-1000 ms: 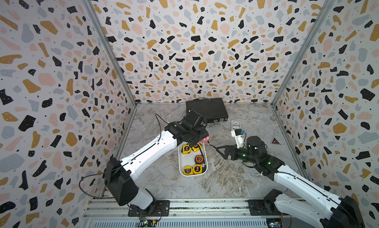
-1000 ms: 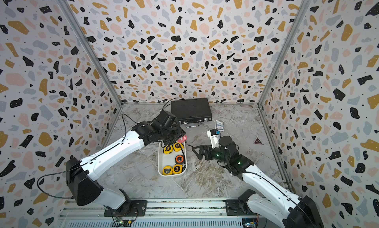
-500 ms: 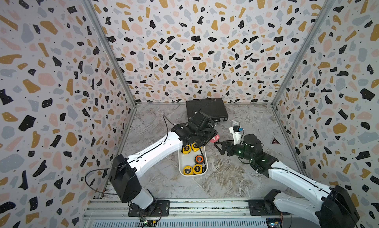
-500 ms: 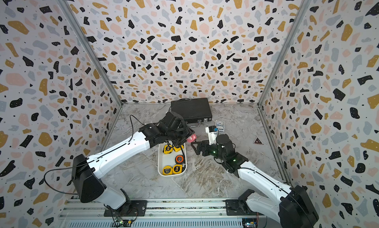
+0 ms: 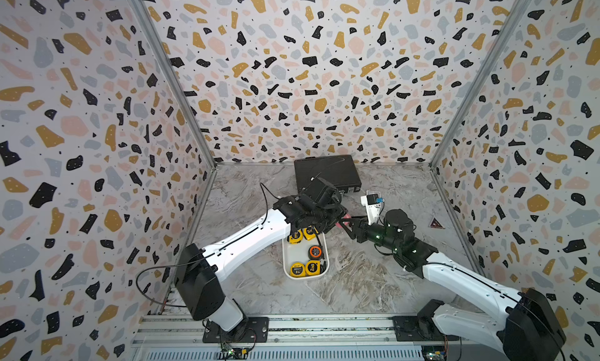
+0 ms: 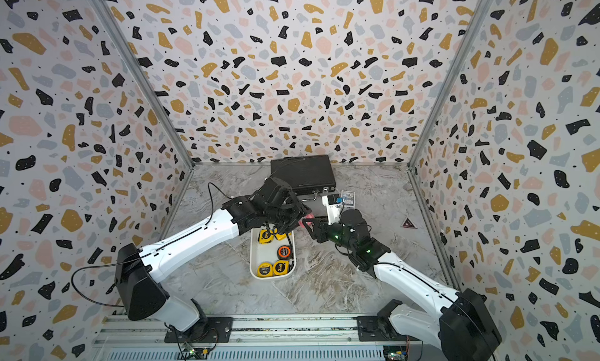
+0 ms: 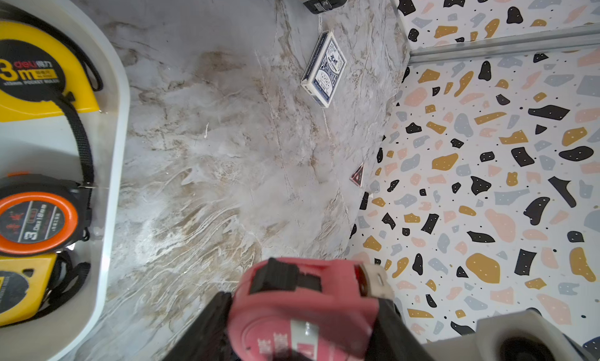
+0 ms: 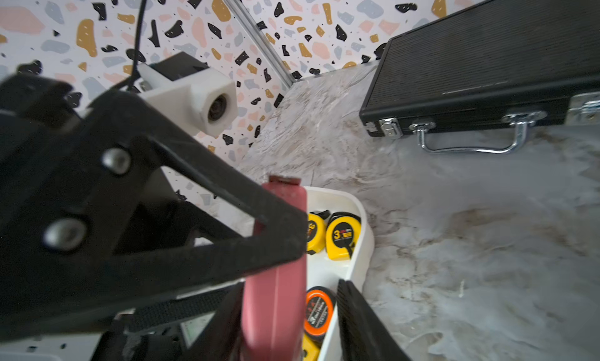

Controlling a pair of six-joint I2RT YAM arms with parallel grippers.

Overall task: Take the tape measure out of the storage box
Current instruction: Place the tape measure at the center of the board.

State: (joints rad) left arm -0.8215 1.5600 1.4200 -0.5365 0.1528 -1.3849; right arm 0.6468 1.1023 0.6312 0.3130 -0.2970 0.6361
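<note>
Right, the left gripper (image 7: 305, 305) has its jaws clamped on the pink tape measure (image 8: 276, 262), with a black finger pressed to either side of the casing. The right gripper (image 8: 287, 297) straddles that same tape measure from the opposite side. Its jaws are parted, and a gap shows between one finger and the pink shell, so there is no grip there. The tape measure is out of the white storage box (image 5: 293, 252), held over the bare table (image 5: 357, 278) just off the box's far corner on the right arm's side. Several more lie in the box: yellow ones (image 5: 297, 269) and a black-and-orange one (image 5: 315, 251). Beyond, a black briefcase (image 5: 326, 172) sits near the back wall, with a pack of cards (image 7: 324, 70) close by.
</note>
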